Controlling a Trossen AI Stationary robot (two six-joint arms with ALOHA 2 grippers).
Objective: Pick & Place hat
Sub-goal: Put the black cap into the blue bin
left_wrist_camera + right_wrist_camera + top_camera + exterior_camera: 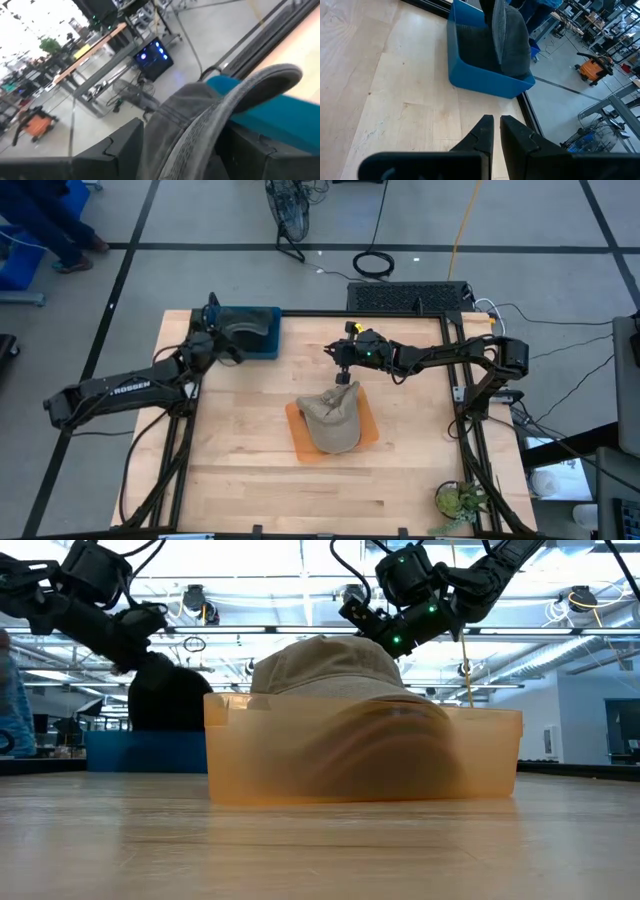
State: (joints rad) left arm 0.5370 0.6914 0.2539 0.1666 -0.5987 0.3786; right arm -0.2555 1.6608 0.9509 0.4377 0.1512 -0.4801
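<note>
A dark grey hat point(240, 332) sits in the blue bin point(262, 348) at the table's far left corner; in the right wrist view the hat point(512, 45) stands on edge against the bin's far wall point(485, 82). My left gripper point(225, 340) is at the bin, open, its fingers on either side of the hat's brim point(200, 125). A tan hat point(332, 415) rests crown up in the orange tray point(300, 442) at mid-table. My right gripper point(345, 372) hovers just beyond the tan hat's far side, shut and empty point(494, 125). My left gripper has the grey hat's curved brim point(205, 140) running between its two spread fingers point(125, 150). The brim lies close to both fingers, but I cannot tell whether either one touches it.
A small potted plant point(460, 500) stands at the table's near right corner. A black keyboard-like unit point(410, 295) lies past the far edge. Bare wood spreads across the near half of the table point(260, 490). A person point(50, 225) is on the floor at far left.
</note>
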